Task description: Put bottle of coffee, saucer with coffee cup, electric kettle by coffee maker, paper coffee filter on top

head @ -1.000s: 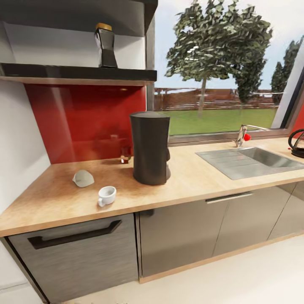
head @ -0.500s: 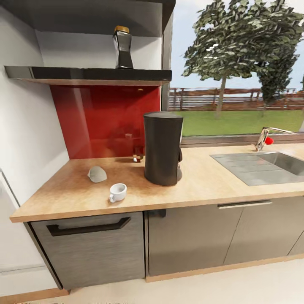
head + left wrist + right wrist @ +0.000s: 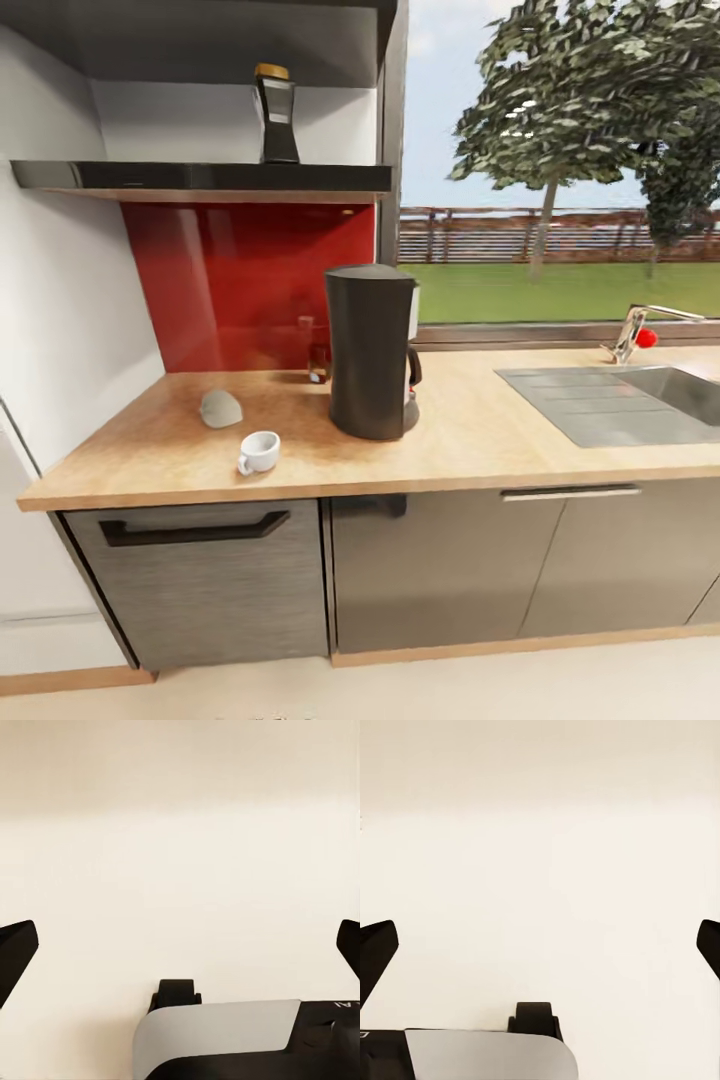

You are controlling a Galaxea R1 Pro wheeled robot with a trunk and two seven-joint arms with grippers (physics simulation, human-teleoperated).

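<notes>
Your kitchen countertop (image 3: 480, 440) runs across the head view, above grey cabinet fronts (image 3: 200, 580). Landmark is the coffee maker (image 3: 372, 352): it stands upright mid-counter, in front of the red splashback (image 3: 250, 285). The sink (image 3: 620, 400) is set into the counter well to the right of the coffee maker. The kitchen shelf (image 3: 200, 177) sits above and left of it; the bottle of coffee (image 3: 276, 113) stands upright on that shelf. The paper coffee filter (image 3: 220, 408) lies on the counter left of the coffee maker, and the coffee cup (image 3: 259, 452) is just in front of the filter, apart from it.

Both arms are low. Your left gripper (image 3: 180, 945) and right gripper (image 3: 540, 945) each face pale floor, fingers spread wide, nothing between them.
</notes>
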